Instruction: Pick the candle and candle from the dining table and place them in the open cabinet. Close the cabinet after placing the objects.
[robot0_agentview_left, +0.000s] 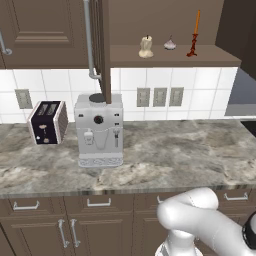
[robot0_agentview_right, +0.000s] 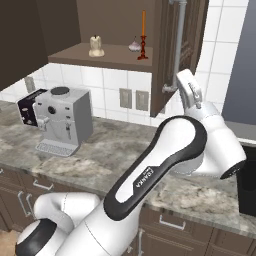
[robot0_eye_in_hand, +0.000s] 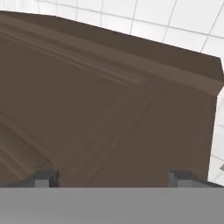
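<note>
With its jaws spread wide and nothing between them, the tool (robot0_eye_in_hand: 112, 177) faces a dark brown recessed-panel door (robot0_eye_in_hand: 100, 109) at very close range; the two dark fingertips (robot0_eye_in_hand: 43, 178) rise at the bottom of the hand view, right up against the wood, contact cannot be confirmed. White wall tiles (robot0_eye_in_hand: 175, 17) show past the door's far edge.

Right base view: the white arm (robot0_agentview_right: 165, 160) reaches up to the open cabinet door (robot0_agentview_right: 172, 55), hand end just beside the door's long silver bar handle (robot0_agentview_right: 178, 45); the tool itself is hidden there.

Both candles sit inside the open cabinet (robot0_agentview_left: 175, 56), on its shelf, beyond the door from the tool:
- orange taper candle (robot0_agentview_left: 195, 32) in a small red holder, upright, the nearer of the two to the tool's door
- stubby cream candle (robot0_agentview_left: 146, 46), upright, further along the shelf
- small pale round item (robot0_agentview_left: 170, 45) between them, too small to identify

Below the tool, well apart from it, on the marbled stone surface (robot0_agentview_left: 175, 150):
- silver coffee machine (robot0_agentview_left: 99, 131)
- dark toaster (robot0_agentview_left: 48, 121), just beside the coffee machine on its far side from the tool

Outlets (robot0_agentview_left: 159, 97) on the tiled wall under the cabinet. Drawers (robot0_agentview_left: 99, 202) with short silver pulls under the surface.
</note>
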